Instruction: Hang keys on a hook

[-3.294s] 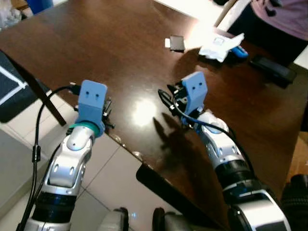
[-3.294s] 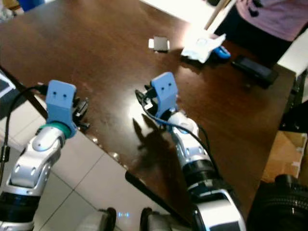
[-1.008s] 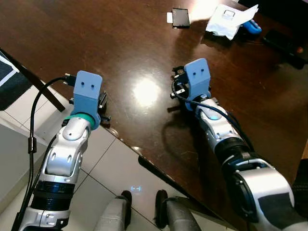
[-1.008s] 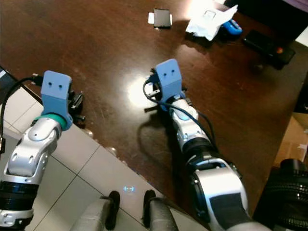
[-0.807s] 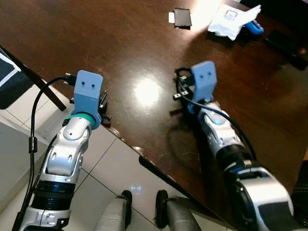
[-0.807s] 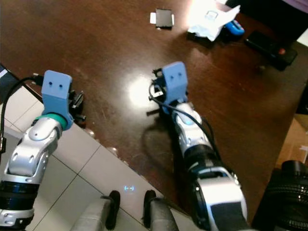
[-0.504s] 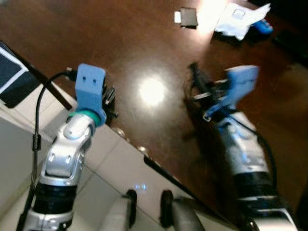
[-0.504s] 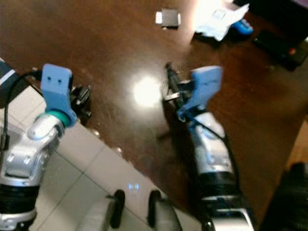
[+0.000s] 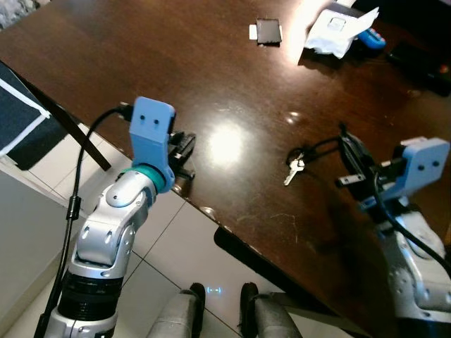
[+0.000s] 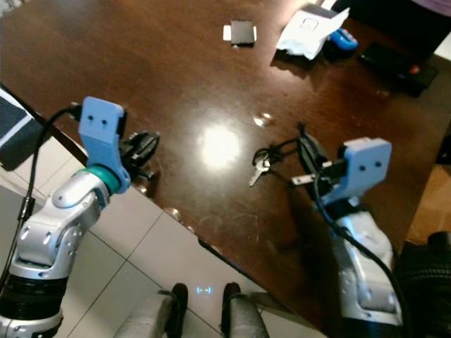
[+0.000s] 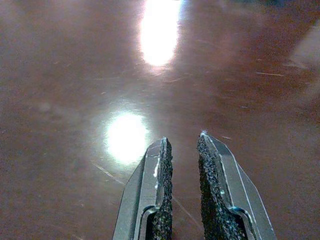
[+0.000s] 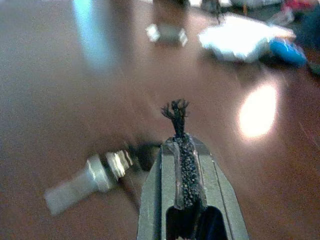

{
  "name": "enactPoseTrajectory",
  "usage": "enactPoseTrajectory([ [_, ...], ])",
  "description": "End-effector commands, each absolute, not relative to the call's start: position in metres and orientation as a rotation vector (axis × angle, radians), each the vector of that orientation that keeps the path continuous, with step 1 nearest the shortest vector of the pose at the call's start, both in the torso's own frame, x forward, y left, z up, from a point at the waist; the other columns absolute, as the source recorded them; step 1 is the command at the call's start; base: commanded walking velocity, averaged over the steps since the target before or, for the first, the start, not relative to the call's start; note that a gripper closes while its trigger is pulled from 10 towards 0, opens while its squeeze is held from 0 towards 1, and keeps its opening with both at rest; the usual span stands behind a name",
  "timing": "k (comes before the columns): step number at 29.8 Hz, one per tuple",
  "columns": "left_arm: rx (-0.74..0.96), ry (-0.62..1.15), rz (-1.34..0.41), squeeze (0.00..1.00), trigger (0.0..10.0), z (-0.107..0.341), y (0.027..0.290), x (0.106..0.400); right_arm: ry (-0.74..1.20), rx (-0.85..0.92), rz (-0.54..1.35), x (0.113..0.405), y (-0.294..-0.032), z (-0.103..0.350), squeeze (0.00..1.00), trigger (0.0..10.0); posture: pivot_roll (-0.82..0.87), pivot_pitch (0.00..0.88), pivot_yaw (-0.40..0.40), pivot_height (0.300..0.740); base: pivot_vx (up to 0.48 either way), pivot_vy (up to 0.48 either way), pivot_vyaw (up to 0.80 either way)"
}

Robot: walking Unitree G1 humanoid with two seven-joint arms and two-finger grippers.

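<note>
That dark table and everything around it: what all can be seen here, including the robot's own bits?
Table: one, dark brown, glossy, under both arms.
Keys: one small silver bunch on a black cord, on the table before the right gripper.
Black card: one, with a white tab, far side of the table.
White packet: one, crumpled, far right of the table.
Blue object: one, partly tucked behind the packet.
Dark flat object: one, far right edge.
Floor tiles: pale, below the table's near edge.
Left gripper: black fingers slightly apart, at the table's near edge.
Right gripper: fingers shut on the black cord.
</note>
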State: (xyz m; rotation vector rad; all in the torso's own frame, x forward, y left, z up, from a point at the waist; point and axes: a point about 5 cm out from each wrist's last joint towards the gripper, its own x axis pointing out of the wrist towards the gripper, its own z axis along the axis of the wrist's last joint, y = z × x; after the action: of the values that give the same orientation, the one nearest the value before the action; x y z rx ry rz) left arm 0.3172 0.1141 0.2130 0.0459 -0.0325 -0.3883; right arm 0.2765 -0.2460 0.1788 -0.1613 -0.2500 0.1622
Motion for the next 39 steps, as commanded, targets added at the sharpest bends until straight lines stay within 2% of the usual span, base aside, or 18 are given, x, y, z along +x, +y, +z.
enactPoseTrajectory([
  [1, 0.049, 0.022, -0.414, 0.00, 10.0, 0.200, 0.113, 0.316, -0.177, -0.202, 0.078, 0.272, -0.264, 0.161, 0.00, 10.0, -0.05, 0.158, 0.127, 0.740, 0.000, 0.000, 0.00],
  [3, 0.050, 0.032, -0.419, 0.00, 10.0, 0.198, 0.113, 0.316, -0.149, -0.212, 0.039, 0.271, -0.270, 0.157, 0.00, 10.0, -0.05, 0.158, 0.127, 0.740, 0.000, 0.000, 0.00],
  [9, 0.050, 0.040, -0.423, 0.00, 10.0, 0.195, 0.110, 0.315, -0.089, -0.220, 0.048, 0.275, -0.265, 0.144, 0.00, 10.0, -0.04, 0.151, 0.118, 0.740, 0.000, 0.000, 0.00],
  [11, 0.054, 0.043, -0.420, 0.00, 10.0, 0.194, 0.109, 0.314, -0.048, -0.226, 0.088, 0.278, -0.255, 0.133, 0.00, 10.0, -0.03, 0.152, 0.116, 0.740, 0.000, 0.000, 0.00],
  [12, 0.060, 0.051, -0.402, 0.00, 10.0, 0.192, 0.111, 0.312, 0.027, -0.233, 0.168, 0.287, -0.229, 0.111, 0.00, 10.0, 0.00, 0.158, 0.113, 0.740, 0.000, 0.000, 0.00],
  [14, 0.060, 0.051, -0.402, 0.00, 10.0, 0.192, 0.111, 0.312, 0.027, -0.233, 0.168, 0.287, -0.229, 0.111, 0.00, 10.0, 0.00, 0.158, 0.113, 0.740, 0.000, 0.000, 0.00],
  [15, 0.062, 0.055, -0.393, 0.00, 10.0, 0.191, 0.112, 0.311, 0.044, -0.241, 0.207, 0.291, -0.217, 0.106, 0.00, 10.0, 0.00, 0.165, 0.112, 0.740, 0.000, 0.000, 0.00],
  [16, 0.062, 0.055, -0.393, 0.00, 10.0, 0.191, 0.112, 0.311, 0.044, -0.241, 0.207, 0.291, -0.217, 0.106, 0.00, 10.0, 0.00, 0.165, 0.112, 0.740, 0.000, 0.000, 0.00],
  [18, 0.063, 0.068, -0.372, 0.00, 10.0, 0.188, 0.116, 0.309, 0.048, -0.266, 0.333, 0.301, -0.188, 0.104, 0.00, 10.0, 0.02, 0.174, 0.105, 0.740, 0.000, 0.000, 0.00],
  [23, 0.061, 0.073, -0.360, 0.00, 10.0, 0.187, 0.117, 0.308, 0.046, -0.272, 0.381, 0.305, -0.177, 0.105, 0.00, 10.0, 0.03, 0.183, 0.104, 0.740, 0.000, 0.000, 0.00],
  [27, 0.058, 0.081, -0.336, 0.00, 10.0, 0.185, 0.121, 0.305, 0.055, -0.283, 0.486, 0.309, -0.152, 0.100, 0.00, 10.0, 0.05, 0.202, 0.092, 0.740, 0.000, 0.000, 0.00],
  [34, 0.059, 0.083, -0.318, 0.00, 10.0, 0.185, 0.123, 0.303, 0.063, -0.254, 0.509, 0.300, -0.149, 0.094, 0.00, 10.0, 0.06, 0.210, 0.086, 0.740, 0.000, 0.000, 0.00],
  [37, 0.060, 0.085, -0.311, 0.00, 10.0, 0.184, 0.125, 0.302, 0.022, -0.188, 0.452, 0.294, -0.162, 0.102, 0.00, 10.0, 0.07, 0.220, 0.077, 0.740, 0.000, 0.000, 0.00],
  [39, 0.062, 0.087, -0.306, 0.00, 10.0, 0.184, 0.126, 0.301, -0.014, -0.155, 0.351, 0.289, -0.185, 0.114, 0.00, 10.0, 0.05, 0.221, 0.078, 0.740, 0.000, 0.000, 0.00],
])
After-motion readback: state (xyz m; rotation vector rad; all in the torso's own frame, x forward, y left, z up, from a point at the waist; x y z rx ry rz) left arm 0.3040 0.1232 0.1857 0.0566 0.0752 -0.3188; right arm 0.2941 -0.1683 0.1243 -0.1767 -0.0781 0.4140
